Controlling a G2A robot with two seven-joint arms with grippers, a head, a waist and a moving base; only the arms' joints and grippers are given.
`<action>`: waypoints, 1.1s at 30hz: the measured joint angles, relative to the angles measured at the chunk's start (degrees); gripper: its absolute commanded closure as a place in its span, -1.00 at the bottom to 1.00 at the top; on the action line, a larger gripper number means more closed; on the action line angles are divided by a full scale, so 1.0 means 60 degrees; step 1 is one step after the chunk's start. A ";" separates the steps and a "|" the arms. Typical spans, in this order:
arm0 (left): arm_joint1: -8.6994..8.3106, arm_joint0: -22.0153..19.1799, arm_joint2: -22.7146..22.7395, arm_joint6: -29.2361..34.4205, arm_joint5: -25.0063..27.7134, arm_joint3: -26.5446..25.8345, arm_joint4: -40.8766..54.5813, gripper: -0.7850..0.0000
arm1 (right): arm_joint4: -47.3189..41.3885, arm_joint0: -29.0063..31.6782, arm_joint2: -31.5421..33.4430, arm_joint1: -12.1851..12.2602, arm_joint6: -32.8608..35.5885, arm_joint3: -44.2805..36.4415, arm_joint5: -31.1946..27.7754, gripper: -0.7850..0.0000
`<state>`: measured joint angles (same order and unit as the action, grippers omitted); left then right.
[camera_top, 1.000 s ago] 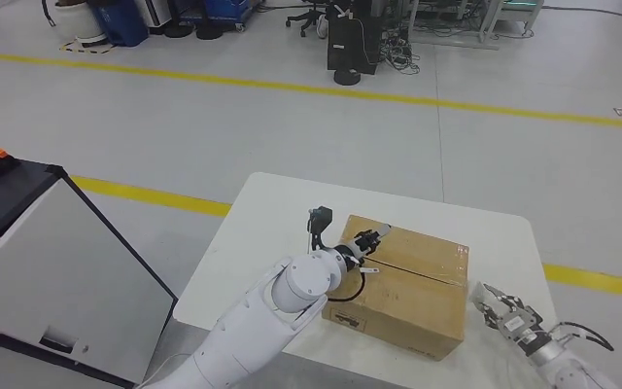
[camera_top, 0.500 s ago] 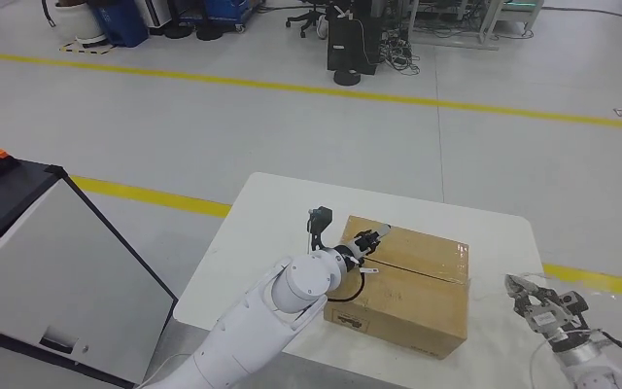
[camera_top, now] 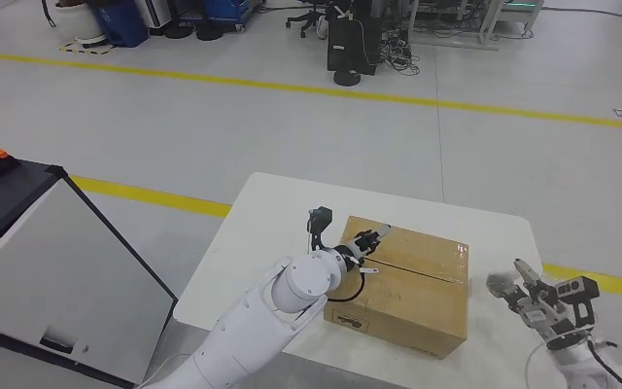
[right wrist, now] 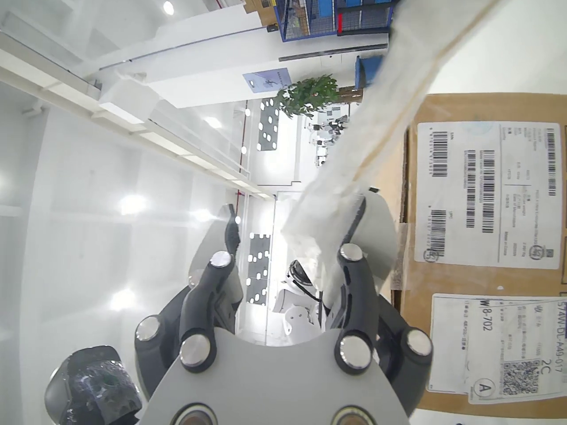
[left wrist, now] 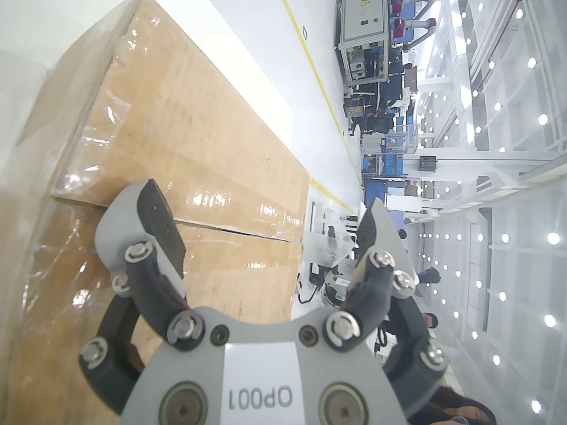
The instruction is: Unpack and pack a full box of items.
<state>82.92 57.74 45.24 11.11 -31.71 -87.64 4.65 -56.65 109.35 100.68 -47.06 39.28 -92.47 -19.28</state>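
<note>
The box (camera_top: pixel 418 292) stood on the white table (camera_top: pixel 272 224), on the half of it nearer to the robot. Its top was closed: the two flaps met along a seam (left wrist: pixel 248 231) with only a thin gap between them. Glossy, wrinkled clear tape (left wrist: pixel 102 103) lay over the top and went down over one edge.

The left gripper (camera_top: pixel 374 236) was above the top of the box, at the end of the seam on the robot's left. Its fingers (left wrist: pixel 155 218) were spread wide apart and nothing was between them. Whether they touched the cardboard I could not tell.

The right gripper (camera_top: pixel 510 280) was beside the box on the robot's right, apart from it, near the right edge of the table. In the right wrist view it faced one side of the box, and on this side two white labels (right wrist: pixel 487 196) were stuck, one beside the other. The two fingers of this gripper were also apart. A pale strip (right wrist: pixel 398 90) ran from the inner face of one finger (right wrist: pixel 381 232) away toward the upper edge of the box. It lay against that finger, but it was not pinched between the two.

On the floor behind the table a yellow line (camera_top: pixel 292 88) crossed the hall, and a white cabinet (camera_top: pixel 68 282) stood close to the table on the left.
</note>
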 measured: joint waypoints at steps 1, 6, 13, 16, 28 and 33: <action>0.0000 0.0000 0.0000 0.0000 0.0000 0.0000 0.0000 -1.00 | 0.0157 0.0044 0.0026 -0.0012 -0.0060 -0.0139 -0.0036 -1.00; 0.0000 0.0000 0.0000 0.0000 0.0000 0.0000 0.0000 -1.00 | 0.0915 0.0216 0.0114 -0.0077 -0.0348 -0.0805 0.0021 -1.00; 0.0000 0.0000 0.0000 0.0000 0.0000 0.0000 0.0000 -1.00 | 0.1510 0.0161 0.0120 -0.0199 -0.0647 -0.1301 -0.0382 -1.00; 0.0000 0.0000 0.0000 0.0000 0.0000 0.0000 0.0000 -1.00 | 0.1391 0.0094 0.0072 -0.0266 -0.0641 -0.1292 -0.0621 -1.00; 0.0000 0.0000 0.0000 0.0000 0.0000 0.0000 0.0000 -1.00 | 0.0590 -0.0528 -0.0346 -0.0393 0.1655 -0.0528 -0.0168 -1.00; 0.0000 0.0000 0.0000 0.0000 0.0000 0.0000 0.0000 -1.00 | 0.0502 -0.0627 -0.0331 -0.0405 0.1801 -0.0448 0.0015 -1.00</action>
<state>82.92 57.74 45.24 11.11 -31.71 -87.64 4.65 -53.64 105.59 98.69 -49.48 50.09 -95.16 -19.19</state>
